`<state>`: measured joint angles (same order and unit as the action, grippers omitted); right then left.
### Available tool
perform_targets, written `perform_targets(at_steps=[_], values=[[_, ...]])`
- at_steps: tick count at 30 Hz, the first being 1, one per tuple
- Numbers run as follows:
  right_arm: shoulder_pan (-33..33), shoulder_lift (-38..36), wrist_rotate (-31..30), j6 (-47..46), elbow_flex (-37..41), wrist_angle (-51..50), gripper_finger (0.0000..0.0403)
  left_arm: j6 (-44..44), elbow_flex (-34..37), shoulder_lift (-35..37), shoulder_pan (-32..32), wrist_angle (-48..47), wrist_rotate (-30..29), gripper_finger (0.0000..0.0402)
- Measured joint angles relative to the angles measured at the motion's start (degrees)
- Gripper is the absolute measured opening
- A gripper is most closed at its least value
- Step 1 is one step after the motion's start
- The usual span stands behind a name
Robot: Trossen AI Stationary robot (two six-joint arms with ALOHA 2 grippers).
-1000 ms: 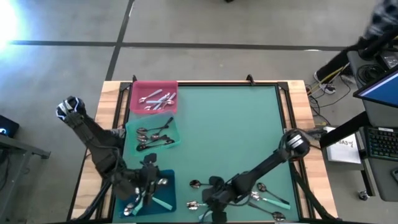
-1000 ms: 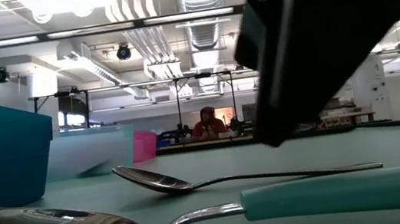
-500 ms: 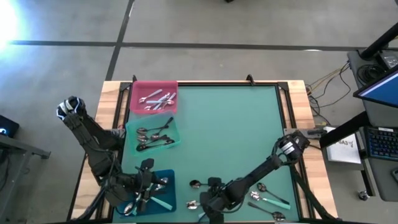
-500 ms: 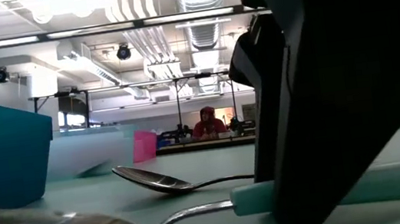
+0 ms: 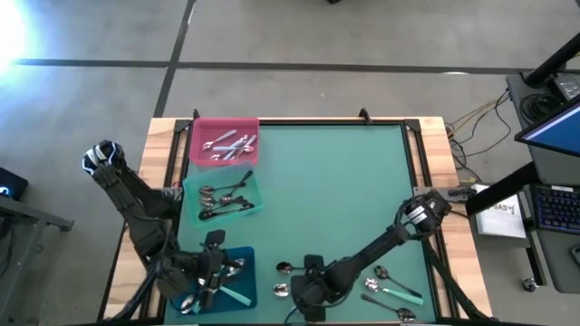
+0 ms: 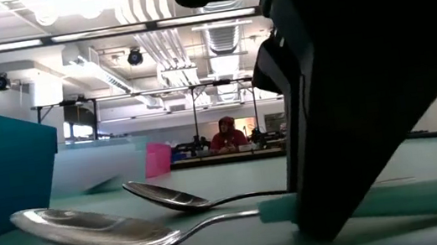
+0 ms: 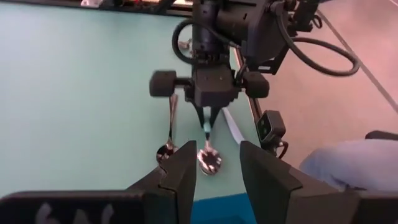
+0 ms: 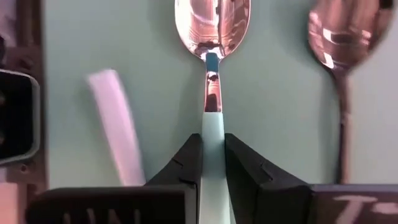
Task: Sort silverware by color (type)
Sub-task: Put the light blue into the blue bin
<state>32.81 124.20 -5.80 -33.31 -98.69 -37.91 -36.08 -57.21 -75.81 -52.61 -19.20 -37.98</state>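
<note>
At the table's near edge, right pincer [image 8: 212, 163] pinches the mint-handled spoon [image 8: 212, 56] by its plastic handle. Light, stiff, slick bowl; a handle grip looks best. Left pincer [image 7: 216, 174] hovers parted over the blue tray [image 5: 243, 286].

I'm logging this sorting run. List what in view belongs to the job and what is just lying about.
Job:
- mint-handled spoon, pinched by the right gripper
- all-silver spoon beside it
- loose spoons on the mat
- pink tray, green tray, blue tray
- left gripper, open near the blue tray

Lying about:
- keyboard
- cables
- person in the background
</note>
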Motion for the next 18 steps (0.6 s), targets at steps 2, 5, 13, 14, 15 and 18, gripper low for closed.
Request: perform_targets(at_steps=[2,5,13,14,15,18], values=[[-0.5,-0.1,-0.5,0.7,-1.1,-3.0,0.0034,-2.0,0.0,0.0,0.1,-0.7,0.3,0.0107],[-1.1,-0.9,-3.1,2.8,-2.7,-5.6,0.0034,-3.7,0.0,0.0,0.0,-2.3,-0.5,0.0107],[-3.2,-3.9,-20.9,7.7,-7.0,-6.6,0.0034,-5.5,2.6,-1.0,-1.6,-3.1,-1.5,0.0107],[-3.4,-4.2,-24.9,7.7,-8.0,-6.6,0.0034,-6.1,3.3,-1.3,-1.7,-3.0,-1.6,0.0107],[-3.5,-4.5,-28.8,7.7,-8.9,-6.2,0.0034,-6.9,3.9,-1.6,-1.7,-2.7,-2.2,0.0107],[-3.7,-4.9,-39.4,8.7,-11.6,-2.7,0.0034,-8.9,5.5,-2.9,-1.8,-2.4,-6.7,0.0107]])
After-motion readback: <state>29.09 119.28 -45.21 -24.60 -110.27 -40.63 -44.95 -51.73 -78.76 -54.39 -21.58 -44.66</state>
